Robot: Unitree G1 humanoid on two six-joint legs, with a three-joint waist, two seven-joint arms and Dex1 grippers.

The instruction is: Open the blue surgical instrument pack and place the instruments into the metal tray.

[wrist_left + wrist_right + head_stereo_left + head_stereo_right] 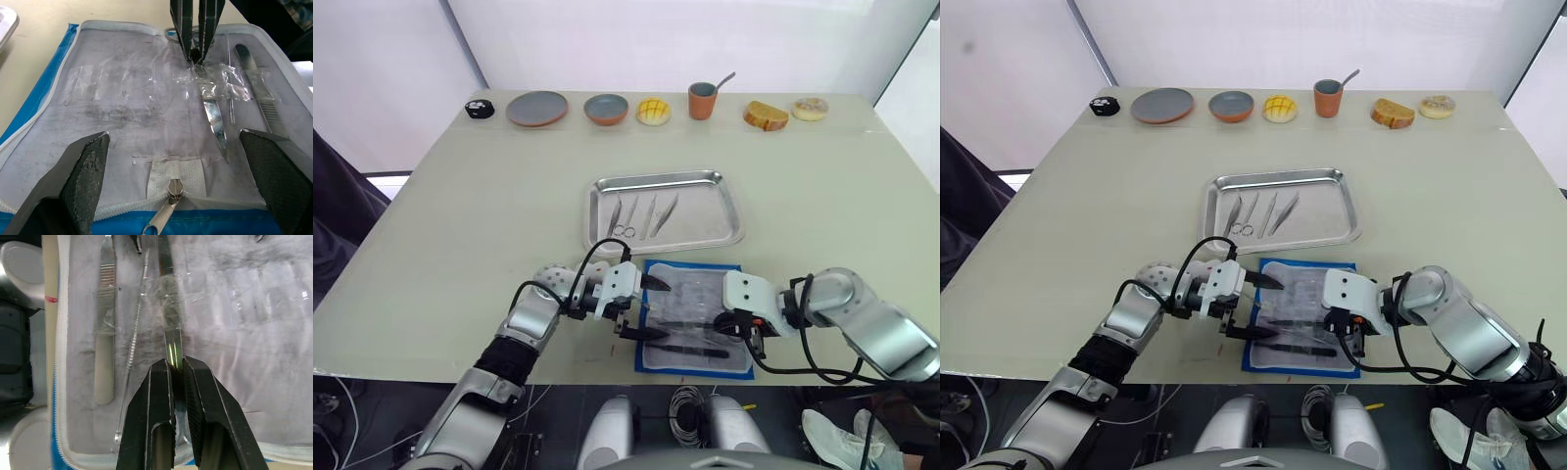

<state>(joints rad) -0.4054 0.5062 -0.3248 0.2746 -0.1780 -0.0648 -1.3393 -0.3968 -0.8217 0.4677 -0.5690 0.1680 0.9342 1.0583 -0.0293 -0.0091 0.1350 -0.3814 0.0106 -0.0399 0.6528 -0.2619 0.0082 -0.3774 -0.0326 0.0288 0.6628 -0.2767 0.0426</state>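
Right jaws (176, 369) tight on instrument (172, 340), tip hidden.

Lab: white-curtained table (460, 215) setup

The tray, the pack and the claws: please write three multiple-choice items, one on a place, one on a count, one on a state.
1. Where is the pack from the tray?
A nearer the robot
B behind it
C inside it

2. How many instruments lie in the tray?
A none
B four
C six

3. What is the right claw doing?
A hanging open
B pinching an instrument
C holding a cup

Answers: 1 A, the pack lies at the table's near edge; 2 B, four silver tools lie side by side; 3 B, its fingers close on a handle.
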